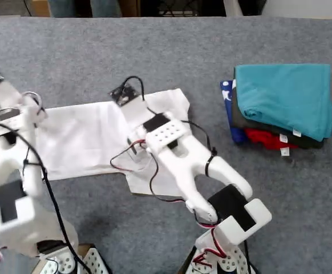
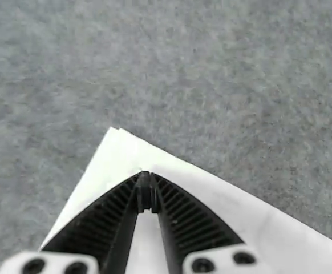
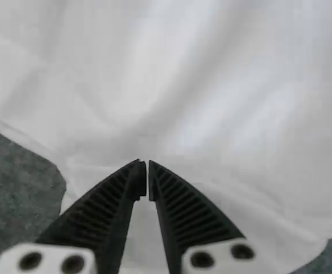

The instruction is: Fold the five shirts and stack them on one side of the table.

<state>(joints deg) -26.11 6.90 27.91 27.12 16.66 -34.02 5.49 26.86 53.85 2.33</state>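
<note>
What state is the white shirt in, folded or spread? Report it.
Spread: the white shirt lies flat and wide on the table, with its sleeves sticking out.

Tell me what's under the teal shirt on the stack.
Edges of a dark grey shirt, a red shirt and a blue patterned shirt stick out beneath the teal shirt. Their folded middles are covered.

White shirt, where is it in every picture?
High view: white shirt spread out left of centre, reached by both arms.
Left wrist view: its corner under the left gripper.
Right wrist view: its folds under the right gripper.
Shared landmark: grey table cover.
</note>
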